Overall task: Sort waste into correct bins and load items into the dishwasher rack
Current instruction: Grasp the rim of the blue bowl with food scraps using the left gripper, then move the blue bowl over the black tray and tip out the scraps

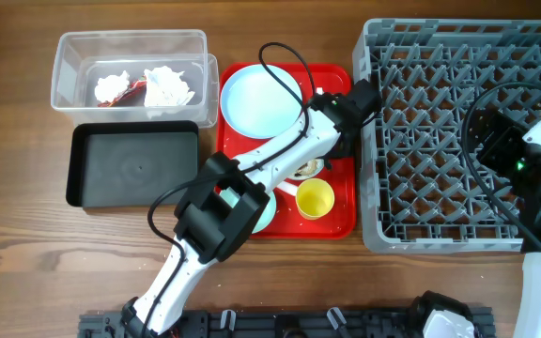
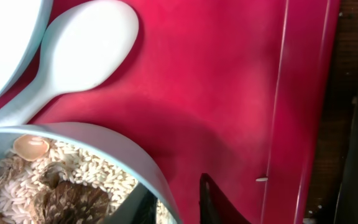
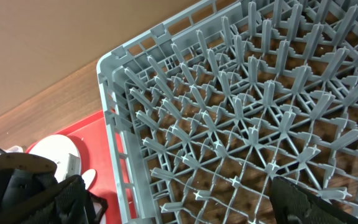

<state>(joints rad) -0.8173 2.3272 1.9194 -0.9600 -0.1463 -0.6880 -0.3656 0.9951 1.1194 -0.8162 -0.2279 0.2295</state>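
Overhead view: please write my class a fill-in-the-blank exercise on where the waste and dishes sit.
1. The crumpled napkins lie in the tub made of ____ plastic.
2. The tray under the yellow cup is coloured ____.
3. Seen from overhead, the dishwasher rack sits to the ____ of the tray.

Missing words: clear; red; right.

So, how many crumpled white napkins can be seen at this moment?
2, both in the clear tub: the left napkin and the right napkin. The left arm covers part of the red tray, so others may be hidden.
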